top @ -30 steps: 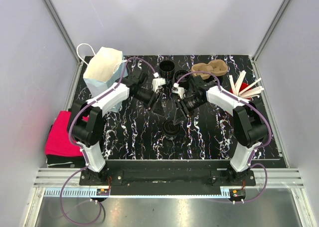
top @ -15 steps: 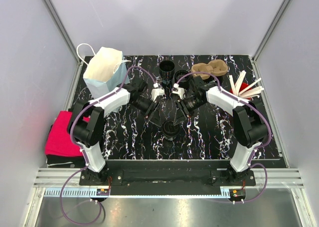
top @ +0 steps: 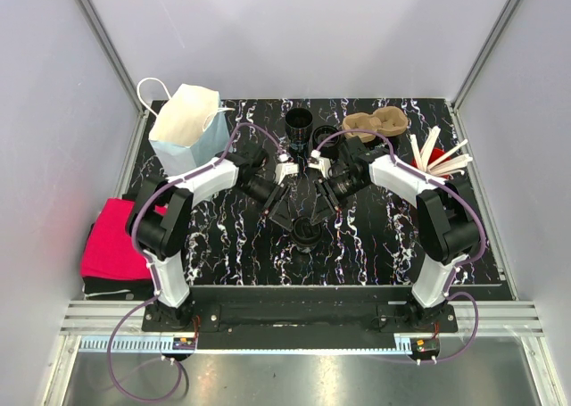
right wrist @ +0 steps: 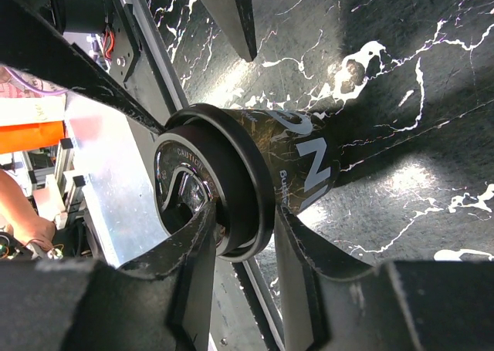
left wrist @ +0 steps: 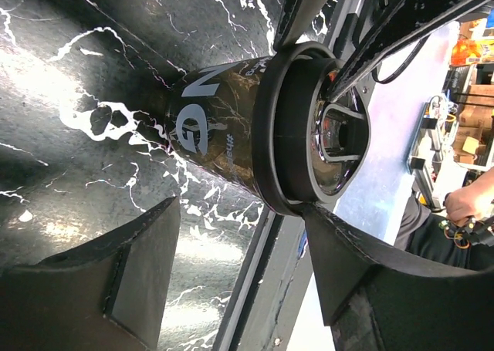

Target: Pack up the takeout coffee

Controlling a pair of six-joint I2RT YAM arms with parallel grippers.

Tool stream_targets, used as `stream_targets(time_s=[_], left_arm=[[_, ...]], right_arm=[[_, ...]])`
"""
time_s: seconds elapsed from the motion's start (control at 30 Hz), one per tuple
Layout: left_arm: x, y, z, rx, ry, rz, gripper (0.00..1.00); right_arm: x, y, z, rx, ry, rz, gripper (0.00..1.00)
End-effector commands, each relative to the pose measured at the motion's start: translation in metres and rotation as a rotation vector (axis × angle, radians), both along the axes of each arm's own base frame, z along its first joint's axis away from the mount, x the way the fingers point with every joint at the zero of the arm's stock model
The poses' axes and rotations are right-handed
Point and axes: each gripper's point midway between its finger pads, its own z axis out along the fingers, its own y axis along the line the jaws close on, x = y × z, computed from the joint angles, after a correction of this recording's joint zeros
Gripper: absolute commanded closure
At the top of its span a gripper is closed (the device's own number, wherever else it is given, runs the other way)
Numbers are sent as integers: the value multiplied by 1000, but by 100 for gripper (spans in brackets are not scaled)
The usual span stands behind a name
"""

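A black coffee cup (top: 306, 231) with a black lid stands on the marble table near the middle front. My right gripper (top: 318, 211) is closing on its lid rim. In the right wrist view one finger (right wrist: 193, 247) lies on the lid top and the other sits under the rim against the cup (right wrist: 297, 170). My left gripper (top: 285, 208) is open beside the cup on its left. In the left wrist view its fingers (left wrist: 143, 270) are spread wide, with the lidded cup (left wrist: 231, 131) just beyond the gripper (left wrist: 241, 212). The right finger is close to the lid rim.
A light-blue paper bag (top: 186, 125) stands open at the back left. Another black cup (top: 299, 123) and a brown cup carrier (top: 376, 120) are at the back. Wooden stirrers (top: 437, 154) lie at the right. A red cloth (top: 107, 245) lies off the table's left edge.
My left gripper has moved down and a little toward the front, beside the lidded cup. The right gripper and the cup have stayed in place.
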Motion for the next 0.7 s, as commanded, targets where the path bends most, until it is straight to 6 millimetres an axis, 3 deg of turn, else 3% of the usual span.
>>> stream_targets(time_s=[0.0,0.3,0.67], left_arm=[[6,-12,6,-49,-18,-10,34],[-1,-11,-1,-9,-17,-10,43],[-6,-15,-7,16,-15,-4,61]], right_arm=[[1,-1,-11,-34,-37,10,61],[1,-3,-14,-47,-48,2,64],[0,-7,-19,-66,-60,-3,68]])
